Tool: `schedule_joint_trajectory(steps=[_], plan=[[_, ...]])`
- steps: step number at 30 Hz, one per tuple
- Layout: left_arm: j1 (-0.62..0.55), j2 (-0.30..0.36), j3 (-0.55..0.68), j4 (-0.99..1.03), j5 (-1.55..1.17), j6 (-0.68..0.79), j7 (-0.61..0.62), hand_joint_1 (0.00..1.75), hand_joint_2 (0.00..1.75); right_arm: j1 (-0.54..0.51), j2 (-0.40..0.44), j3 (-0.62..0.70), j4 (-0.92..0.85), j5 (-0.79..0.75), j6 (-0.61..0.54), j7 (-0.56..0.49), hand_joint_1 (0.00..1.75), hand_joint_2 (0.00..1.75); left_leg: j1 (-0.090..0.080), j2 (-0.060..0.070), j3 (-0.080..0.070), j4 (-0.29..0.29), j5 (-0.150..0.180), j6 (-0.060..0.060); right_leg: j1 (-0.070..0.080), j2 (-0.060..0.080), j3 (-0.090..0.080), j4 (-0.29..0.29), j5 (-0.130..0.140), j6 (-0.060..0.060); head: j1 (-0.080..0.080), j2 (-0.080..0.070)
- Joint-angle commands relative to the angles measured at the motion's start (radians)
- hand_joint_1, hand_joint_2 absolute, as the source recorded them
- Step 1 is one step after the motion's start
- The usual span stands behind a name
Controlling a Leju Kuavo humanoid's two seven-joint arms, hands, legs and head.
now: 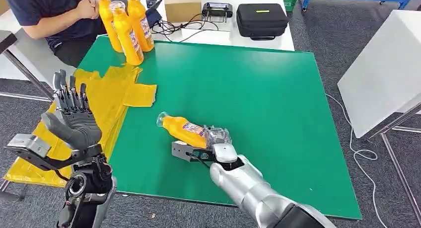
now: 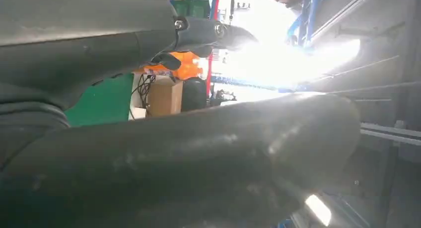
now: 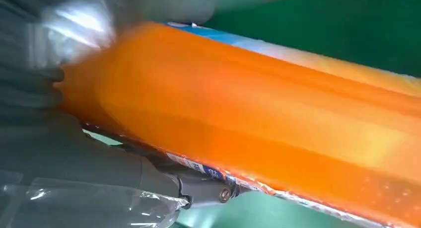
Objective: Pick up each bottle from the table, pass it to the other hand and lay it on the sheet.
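Note:
My right hand (image 1: 214,141) grips an orange bottle (image 1: 182,129) by its base, holding it tilted above the green table (image 1: 238,94) with its clear cap toward the far left. In the right wrist view the orange bottle (image 3: 258,118) lies across my grey fingers (image 3: 74,153). My left hand (image 1: 72,116) is raised over the yellow sheet (image 1: 106,104) at the table's left side, fingers spread upward, holding nothing. Three more orange bottles (image 1: 126,24) stand upright at the far left corner; the left wrist view shows the orange bottles (image 2: 181,66) past my fingers (image 2: 149,44).
A person (image 1: 54,14) sits behind the far left corner, hands near the standing bottles. A white table behind holds a cardboard box (image 1: 182,4), a black case (image 1: 261,19) and cables. Another white table (image 1: 387,69) stands to the right.

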Motion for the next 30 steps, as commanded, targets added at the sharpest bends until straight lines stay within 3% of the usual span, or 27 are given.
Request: schedule_joint_trajectory(steps=[1, 5, 6, 9, 11, 14, 15, 17, 18, 21, 22, 23, 25, 30], plan=[[-0.037, 0.009, -0.022, 0.075, 0.004, 0.011, -0.006, 0.0, 0.0, 0.011, -0.022, -0.058, 0.087, 0.018, 0.004, -0.005, 1.75, 1.75, 0.001, -0.003, 0.003, -0.001, 0.0, -0.001, 0.0, -0.002, 0.004, -0.002, -0.001, -0.001, 0.0, 0.0], [-0.032, 0.015, -0.017, 0.085, 0.003, 0.017, -0.006, 0.0, 0.0, 0.009, -0.027, -0.095, 0.059, 0.038, -0.036, -0.029, 1.75, 1.75, 0.001, -0.003, 0.006, -0.003, 0.0, -0.002, 0.001, -0.001, 0.008, -0.004, -0.001, -0.002, 0.0, 0.0], [-0.032, 0.026, -0.02, 0.101, 0.034, -0.017, 0.045, 0.0, 0.0, 0.012, -0.034, -0.117, 0.021, 0.039, -0.092, -0.051, 1.75, 1.75, 0.0, -0.002, 0.003, -0.001, 0.0, -0.001, 0.0, -0.001, 0.005, -0.002, -0.001, -0.001, 0.0, 0.0], [-0.011, 0.033, 0.005, 0.151, 0.062, -0.104, 0.082, 0.0, 0.0, 0.034, -0.063, -0.201, -0.133, 0.041, -0.117, -0.096, 1.75, 1.75, 0.0, -0.001, 0.003, -0.001, 0.0, -0.001, 0.0, 0.0, 0.004, -0.001, 0.0, -0.001, 0.0, 0.0], [-0.016, 0.031, 0.02, 0.192, 0.09, -0.16, 0.092, 0.0, 0.0, 0.062, -0.087, -0.24, -0.257, 0.037, -0.067, -0.113, 1.75, 1.75, 0.0, -0.002, 0.003, -0.002, 0.001, -0.001, 0.0, -0.001, 0.005, -0.002, 0.0, -0.001, 0.0, 0.0], [-0.021, 0.027, 0.023, 0.198, 0.089, -0.163, 0.089, 0.0, 0.0, 0.072, -0.09, -0.247, -0.276, 0.042, -0.053, -0.111, 1.75, 1.75, 0.0, -0.002, 0.002, -0.001, 0.0, -0.001, 0.0, 0.0, 0.004, -0.001, -0.001, -0.001, 0.0, 0.0], [-0.02, 0.028, 0.022, 0.2, 0.109, -0.183, 0.103, 0.0, 1.75, 0.079, -0.09, -0.257, -0.292, 0.036, -0.066, -0.128, 1.75, 1.75, 0.0, -0.001, 0.001, -0.001, 0.0, -0.001, 0.0, 0.001, 0.003, -0.001, 0.0, -0.001, 0.0, 0.0], [-0.015, 0.039, 0.029, 0.221, 0.127, -0.215, 0.109, 0.0, 1.75, 0.119, -0.114, -0.28, -0.415, 0.036, -0.097, -0.152, 1.75, 1.75, 0.0, -0.002, 0.002, -0.001, 0.0, -0.001, 0.0, 0.0, 0.004, -0.002, 0.0, 0.0, 0.0, 0.0], [0.002, 0.051, 0.038, 0.234, 0.166, -0.25, 0.13, 0.0, 1.75, 0.175, -0.138, -0.293, -0.56, 0.013, -0.178, -0.226, 1.75, 1.75, 0.0, -0.002, 0.001, -0.001, 0.0, -0.001, 0.0, -0.001, 0.003, -0.001, 0.0, 0.0, 0.0, 0.0], [0.013, 0.063, 0.062, 0.285, 0.182, -0.306, 0.112, 0.0, 1.75, 0.273, -0.195, -0.297, -0.82, -0.011, -0.143, -0.23, 1.75, 1.75, 0.0, -0.003, 0.0, -0.002, 0.0, -0.001, 0.0, -0.001, 0.003, -0.002, 0.0, 0.0, 0.0, 0.0], [0.013, 0.063, 0.062, 0.285, 0.182, -0.306, 0.112, 0.0, 1.75, 0.273, -0.195, -0.297, -0.82, -0.011, -0.143, -0.23, 1.75, 1.75, 0.0, -0.003, 0.002, -0.002, -0.001, -0.002, 0.0, -0.001, 0.004, -0.002, -0.001, 0.0, 0.0, 0.0], [-0.007, 0.066, 0.067, 0.329, 0.232, -0.352, 0.151, 0.0, 1.75, 0.281, -0.2, -0.296, -0.847, -0.051, -0.197, -0.309, 1.75, 1.75, 0.0, -0.003, 0.0, -0.001, -0.001, -0.001, 0.0, -0.001, 0.003, -0.002, -0.001, 0.0, 0.0, 0.0], [-0.036, 0.061, 0.076, 0.373, 0.252, -0.366, 0.156, 0.0, 1.75, 0.263, -0.198, -0.28, -0.831, -0.076, -0.232, -0.357, 1.75, 1.75, 0.001, -0.003, 0.0, -0.001, -0.001, -0.002, 0.001, -0.001, 0.003, -0.002, -0.001, 0.0, 0.0, 0.0], [-0.052, 0.057, 0.098, 0.359, 0.272, -0.37, 0.153, 0.0, 1.75, 0.23, -0.174, -0.206, -0.789, -0.09, -0.261, -0.381, 1.75, 1.75, 0.0, 0.0, -0.004, 0.0, 0.0, -0.001, 0.0, 0.001, -0.002, -0.001, 0.001, 0.0, 0.0, 0.0]])
